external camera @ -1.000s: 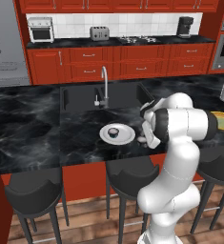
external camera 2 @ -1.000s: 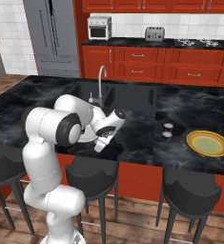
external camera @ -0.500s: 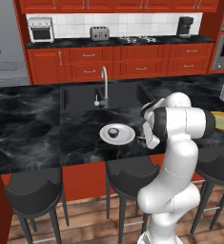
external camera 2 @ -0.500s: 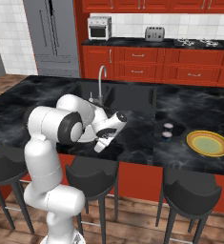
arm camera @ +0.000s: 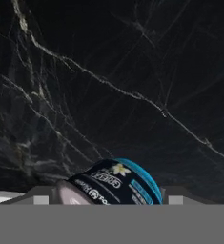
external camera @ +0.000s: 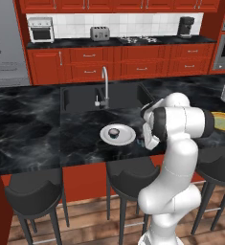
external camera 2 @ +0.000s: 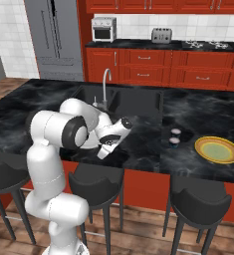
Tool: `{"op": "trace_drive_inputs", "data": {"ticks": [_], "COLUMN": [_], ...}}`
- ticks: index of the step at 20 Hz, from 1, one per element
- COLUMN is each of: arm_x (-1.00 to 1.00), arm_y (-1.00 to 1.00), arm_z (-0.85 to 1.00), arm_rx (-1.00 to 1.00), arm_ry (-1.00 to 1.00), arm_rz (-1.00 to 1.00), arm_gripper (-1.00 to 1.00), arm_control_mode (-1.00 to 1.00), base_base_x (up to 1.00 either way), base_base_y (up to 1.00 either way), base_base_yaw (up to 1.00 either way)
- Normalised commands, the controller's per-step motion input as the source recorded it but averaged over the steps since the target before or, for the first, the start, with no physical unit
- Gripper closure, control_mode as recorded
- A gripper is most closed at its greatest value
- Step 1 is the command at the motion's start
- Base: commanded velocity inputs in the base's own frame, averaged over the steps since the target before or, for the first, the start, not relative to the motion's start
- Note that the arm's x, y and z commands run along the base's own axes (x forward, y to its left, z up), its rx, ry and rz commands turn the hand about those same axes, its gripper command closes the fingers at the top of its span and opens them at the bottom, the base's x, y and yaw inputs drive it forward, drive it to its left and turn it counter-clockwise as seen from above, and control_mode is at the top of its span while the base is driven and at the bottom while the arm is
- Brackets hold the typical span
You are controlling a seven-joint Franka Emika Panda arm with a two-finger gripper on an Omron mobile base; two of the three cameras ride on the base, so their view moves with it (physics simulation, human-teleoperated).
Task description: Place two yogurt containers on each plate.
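- Pincer [arm camera: 108,202] closed around a yogurt cup [arm camera: 116,183], held over black marble counter [arm camera: 132,71].
- White plate [external camera: 126,137], just beside it toward the sink, carries one cup [external camera: 113,133].
- Carrying step, by my judgement: swing across, lower, release beside that cup.
- Two cups [external camera 2: 175,137] and yellow plate [external camera 2: 218,150] wait well apart.

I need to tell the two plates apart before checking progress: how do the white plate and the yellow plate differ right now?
The white plate is plain, while the yellow plate has a greenish centre and orange rim. The white plate carries one yogurt container; the yellow plate carries none, though two containers stand on the counter beside it. The white plate lies near the sink, the yellow one further right. Both are round, flat and on the black counter.
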Motion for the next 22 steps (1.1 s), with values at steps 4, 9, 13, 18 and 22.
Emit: {"op": "trace_drive_inputs", "data": {"ticks": [4,9,13,18,22], "arm_x": [0.01,-0.21,-0.41,-0.11,0.28], "arm_y": [0.01,-0.03,0.07,0.02,0.00], "arm_z": [-0.13,0.33,0.99,0.61,0.20], "arm_rx": [0.05,0.06,-0.02,-0.04,0.00], "arm_ry": [0.00,-0.19,-0.43,-0.33,-0.06], "arm_rz": [-0.01,-0.01,0.09,0.23,0.40], "arm_gripper": [1.00,1.00,1.00,1.00,1.00], "arm_control_mode": [-1.00,-1.00,-1.00,-1.00,-1.00], "base_base_x": [0.00,0.00,0.00,0.00,0.00], "base_base_y": [0.00,0.00,0.00,0.00,0.00], "base_base_yaw": [0.00,0.00,0.00,0.00,0.00]}}
